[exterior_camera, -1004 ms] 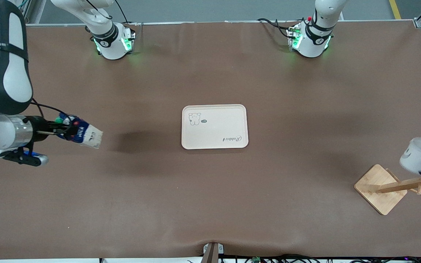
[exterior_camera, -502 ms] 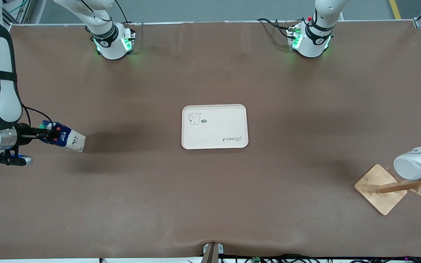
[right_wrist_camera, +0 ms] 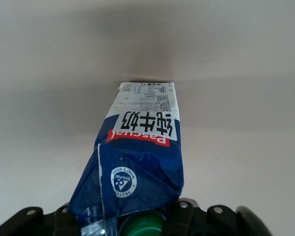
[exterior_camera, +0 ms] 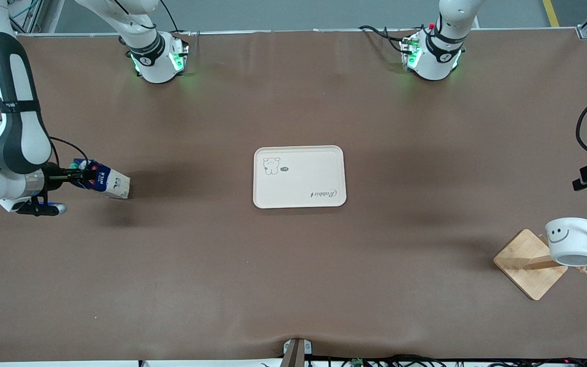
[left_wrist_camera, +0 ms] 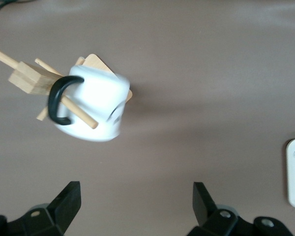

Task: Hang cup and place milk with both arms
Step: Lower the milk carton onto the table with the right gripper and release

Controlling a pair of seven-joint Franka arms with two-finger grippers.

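- Landmark: the cream tray mid-tabletop. Everything below is placed against it.
- Nearest the front camera, toward the left arm's end from the tray: the wooden rack. The cup hangs on a rack peg by its black handle, smiley facing the camera, rim tipped down. We judge the hanging done; the cup looks blurred in the left wrist view, so it may be swinging.
- Left hand: released, fingers spread wide with nothing between them, up over the tabletop near the rack, clear of the cup. Only its edge shows in the front view. Likely backing away so it doesn't knock the peg.
- About level with the tray, toward the right arm's end: right hand clenched on the milk at the capped top. The carton is nearly upright, tilted a little, whitish bottom pointing toward the tray, at the tabletop by its shadow.
- Top grip keeps the base free for set-down. We'd straighten it before letting go.
- Milk is well apart from the tray, not yet placed. Tray is our assumed target.
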